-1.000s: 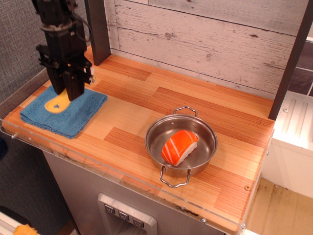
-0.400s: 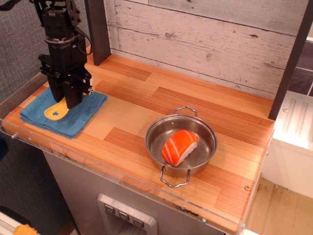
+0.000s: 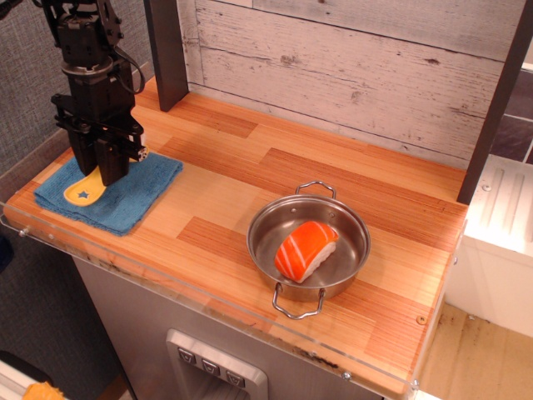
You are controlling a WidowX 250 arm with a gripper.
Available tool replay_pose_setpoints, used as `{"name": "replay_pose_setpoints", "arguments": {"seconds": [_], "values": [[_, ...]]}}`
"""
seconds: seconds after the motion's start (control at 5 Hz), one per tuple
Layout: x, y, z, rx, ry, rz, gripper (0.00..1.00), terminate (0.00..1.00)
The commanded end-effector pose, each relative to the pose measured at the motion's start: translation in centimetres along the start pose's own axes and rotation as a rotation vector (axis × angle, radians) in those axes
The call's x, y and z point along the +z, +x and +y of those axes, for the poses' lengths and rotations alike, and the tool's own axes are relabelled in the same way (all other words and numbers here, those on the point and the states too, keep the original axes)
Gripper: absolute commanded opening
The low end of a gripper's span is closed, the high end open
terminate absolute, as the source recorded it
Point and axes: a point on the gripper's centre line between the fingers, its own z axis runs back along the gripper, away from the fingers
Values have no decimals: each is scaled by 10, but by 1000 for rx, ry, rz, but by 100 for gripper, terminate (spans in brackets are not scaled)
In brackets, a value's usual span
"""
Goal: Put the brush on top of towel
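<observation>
Leftward and slightly toward the front is where the black robot gripper [image 3: 98, 171] has gone since the earlier frames, and the small yellow plastic dish brush [image 3: 79, 192] has gone with it, so that its flat, widened handle end now lies nearer the left edge of the square blue terry-cloth towel [image 3: 125, 200] than it did a second ago. The handle end, marked with a small dark star, rests on the cloth; the rest of the brush runs up under the gripper and its bristles are hidden there. The fingers point straight down and stand close together over the upper part of the brush, but the dark body of the tool blocks the contact, so whether they are clamped on the handle or have let it go cannot be told from this view. The towel lies flat at the front left corner of the light wooden countertop [image 3: 250, 167], its left side reaching almost to the counter's edge. Well apart, toward the front right of the counter, sits a round stainless-steel pot [image 3: 350, 229] with two wire loop handles, one toward the back wall and one toward the front edge. Inside it lies a toy piece of salmon sushi [image 3: 306, 250], orange with white stripes on a white base, tilted against the pot's floor. Pot and sushi are where they were in the earlier frames.
</observation>
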Motion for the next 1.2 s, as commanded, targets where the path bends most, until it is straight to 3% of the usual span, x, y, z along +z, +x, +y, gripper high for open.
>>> {"name": "replay_pose_setpoints", "arguments": {"seconds": [0.0,0.2,0.4,0.6,0.8,1.0], "values": [[7,-2,8,19,16,1,100,0],[26,-4,0,-29,42,-33,100,0],[56,-6,-27,-59,33,-85,100,0],[71,-14,-51,-28,-38,-163,100,0],[73,-18,-64,2,-53,-173,100,0],[75,-19,-66,-42,-62,-140,100,0]]}}
